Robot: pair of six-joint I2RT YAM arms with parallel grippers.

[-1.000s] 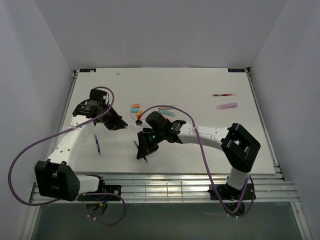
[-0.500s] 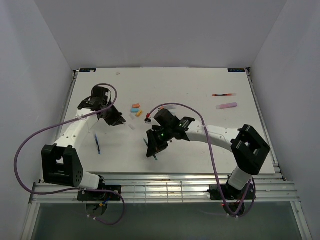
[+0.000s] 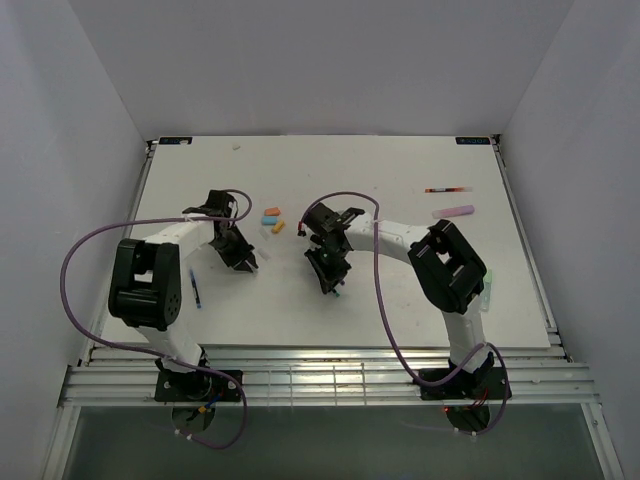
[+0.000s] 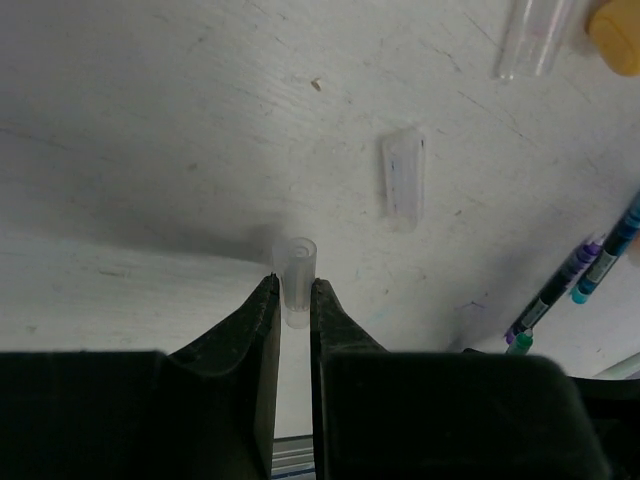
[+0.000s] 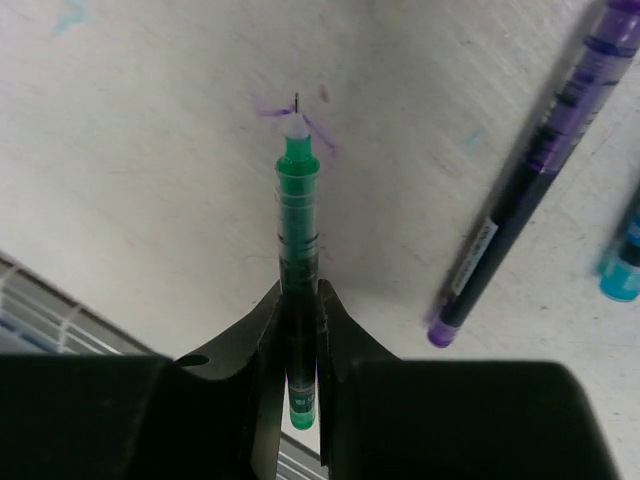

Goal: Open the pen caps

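The left gripper [image 4: 295, 298] is pinched shut on a clear cap [image 4: 296, 262], held left of the table's [image 3: 400, 170] middle. The right gripper [image 5: 299, 305] clamps the uncapped green pen [image 5: 298, 215] with its tip raised, so the two seem deliberately kept apart.

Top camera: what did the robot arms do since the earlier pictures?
The right fingers carried the green pen rightwards, away from the left fingers, which came down towards the table, holding the clear cap. Both elbows swung inwards. Both grips stayed shut; the pink highlighter and blue pen never moved.
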